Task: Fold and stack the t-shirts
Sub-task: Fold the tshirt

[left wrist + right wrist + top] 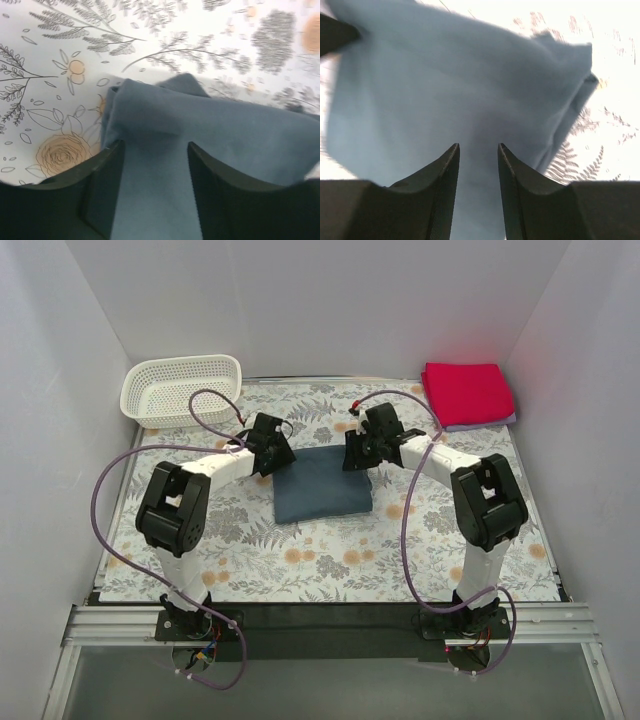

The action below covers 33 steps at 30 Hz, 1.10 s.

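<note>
Blue-grey t-shirt [322,485]: soft matt cloth, fine even weave, smooth apart from soft creases at the edges. Red t-shirt [466,390]: matt cloth. Lavender t-shirt [482,424]: matt cloth, only an edge showing. Basket [180,390]: white plastic lattice, faint gloss. Table cover [300,560]: smooth sheet with a floral print and low sheen, material unclear. Left gripper [156,146] and right gripper [478,146]: fingers look like dark plastic, satin finish. Cable [94,502]: smooth purple sheath. Front rail [110,628]: bare metal, dull.
</note>
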### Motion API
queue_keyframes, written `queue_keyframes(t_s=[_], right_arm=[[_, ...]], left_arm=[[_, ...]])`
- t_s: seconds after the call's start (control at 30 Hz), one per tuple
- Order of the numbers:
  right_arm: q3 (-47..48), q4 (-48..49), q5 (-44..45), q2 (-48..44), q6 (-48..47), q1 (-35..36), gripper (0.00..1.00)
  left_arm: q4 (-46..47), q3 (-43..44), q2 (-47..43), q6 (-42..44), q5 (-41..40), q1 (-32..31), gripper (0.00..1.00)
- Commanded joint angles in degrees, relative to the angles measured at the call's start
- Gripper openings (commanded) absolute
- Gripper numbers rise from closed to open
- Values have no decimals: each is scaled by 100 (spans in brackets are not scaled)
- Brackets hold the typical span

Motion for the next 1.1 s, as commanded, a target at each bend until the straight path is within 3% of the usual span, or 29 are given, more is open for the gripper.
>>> queue_keyframes(t_s=[0.0,0.17,0.37,0.7,0.87,1.07], right_arm=[[251,548,-544,-477,299,-118,37],[409,1391,-1529,-355,861,-285,39],[533,2218,-2275,339,1345,-575,40],[-38,3088,-2566,1254,1733,-1375,39],[-337,3142,-2699,764,1724,-1489,39],[-758,3186,-3023,-264,2110,-1393,40]], left_arm=[[220,-50,-897,285,165,28,53],[617,-121,-960,470,296,151,54],[1021,-94,-213,417,823,450,50],[1224,283,772,461,1325,529,50],[1215,205,237,505,1465,529,52],[987,-155,-1019,365,1729,407,61]])
